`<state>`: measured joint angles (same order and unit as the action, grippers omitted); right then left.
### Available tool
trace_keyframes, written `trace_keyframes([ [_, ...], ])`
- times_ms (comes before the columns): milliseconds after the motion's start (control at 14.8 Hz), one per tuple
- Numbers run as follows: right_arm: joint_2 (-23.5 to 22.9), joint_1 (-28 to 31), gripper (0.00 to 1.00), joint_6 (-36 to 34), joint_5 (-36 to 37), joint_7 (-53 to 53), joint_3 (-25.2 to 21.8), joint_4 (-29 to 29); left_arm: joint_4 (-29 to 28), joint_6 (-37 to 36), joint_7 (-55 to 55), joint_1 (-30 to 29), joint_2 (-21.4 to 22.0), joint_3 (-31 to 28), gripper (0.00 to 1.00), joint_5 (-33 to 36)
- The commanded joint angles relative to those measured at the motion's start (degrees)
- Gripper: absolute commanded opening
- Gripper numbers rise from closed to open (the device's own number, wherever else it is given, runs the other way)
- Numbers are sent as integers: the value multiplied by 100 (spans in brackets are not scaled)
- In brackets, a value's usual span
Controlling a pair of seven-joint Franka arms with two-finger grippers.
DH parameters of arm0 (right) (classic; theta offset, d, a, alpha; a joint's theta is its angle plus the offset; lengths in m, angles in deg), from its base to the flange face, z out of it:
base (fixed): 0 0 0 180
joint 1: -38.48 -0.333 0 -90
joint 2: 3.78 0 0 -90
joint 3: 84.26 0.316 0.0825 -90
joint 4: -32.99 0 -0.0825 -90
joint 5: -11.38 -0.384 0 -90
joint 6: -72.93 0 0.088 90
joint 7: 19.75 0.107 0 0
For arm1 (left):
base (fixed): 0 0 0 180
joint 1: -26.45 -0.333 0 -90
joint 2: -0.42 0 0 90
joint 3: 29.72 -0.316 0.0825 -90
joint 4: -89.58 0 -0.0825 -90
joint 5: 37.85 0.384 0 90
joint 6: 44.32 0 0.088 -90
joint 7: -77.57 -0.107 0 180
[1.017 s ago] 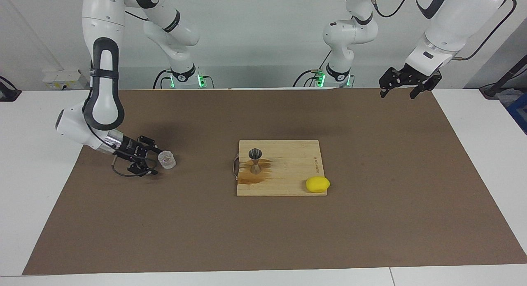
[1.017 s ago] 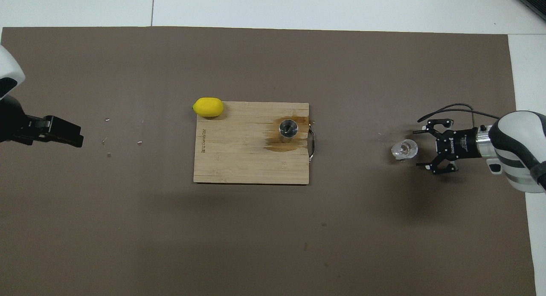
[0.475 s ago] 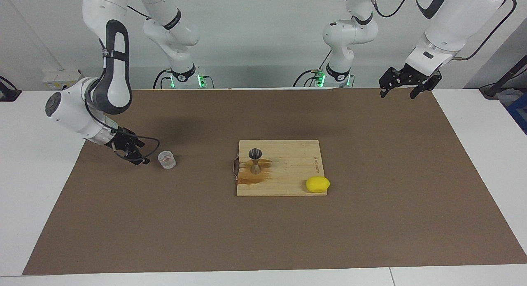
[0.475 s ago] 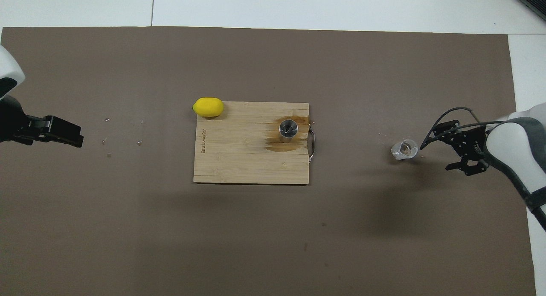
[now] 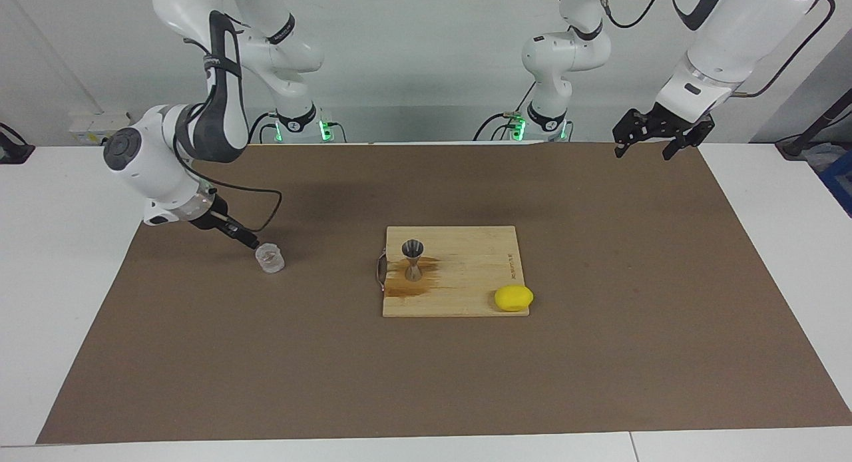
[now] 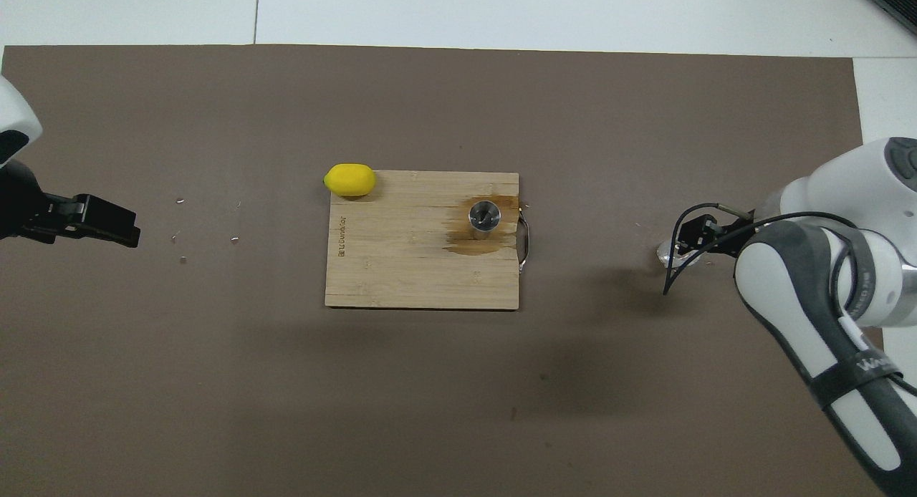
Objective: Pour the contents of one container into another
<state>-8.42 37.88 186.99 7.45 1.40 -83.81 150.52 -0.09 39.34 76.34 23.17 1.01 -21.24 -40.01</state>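
A brown mat (image 5: 426, 355) covers most of the table (image 5: 60, 202). In the middle of it lies a wooden board (image 5: 459, 272) with a dark wet stain around the steel jigger (image 5: 413, 258), which stands upright at the board's end toward the right arm. A lemon (image 5: 513, 297) sits at the board's corner toward the left arm, partly off its edge. The glass cup (image 5: 269, 258) stands upright on the mat, well apart from the board, toward the right arm's end of the table.

The right tool (image 5: 247, 241) points down at a slant with its tip at the cup's rim; whether it is touching the cup, wide or narrow, I cannot tell. The left tool (image 5: 655, 137) waits, wide and holding nothing, in the air above the mat's edge at the left arm's end.

The likely trouble is the cup: a slanted tip coming in at the rim could tip the short glass or push it along the mat instead of closing around its walls. The stain suggests liquid reached the board, so a pour into the jigger's small mouth could miss, and a nudge could topple the narrow-waisted jigger.

From overhead the right tool and its cable cover part of the cup (image 6: 668, 251). Whether any liquid remains in the cup is too hard to make out.
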Motion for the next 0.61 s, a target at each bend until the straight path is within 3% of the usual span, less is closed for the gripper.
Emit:
trace_keyframes([
  [0, 393, -238, 99, -173, 252, -199, 7, 34, -113, -25, 62, 21, 108, -22, 100, -38],
  [542, 588, -212, 99, -1482, 367, -507, 16, -1695, -113, -25, 62, 21, 108, -22, 100, -38],
])
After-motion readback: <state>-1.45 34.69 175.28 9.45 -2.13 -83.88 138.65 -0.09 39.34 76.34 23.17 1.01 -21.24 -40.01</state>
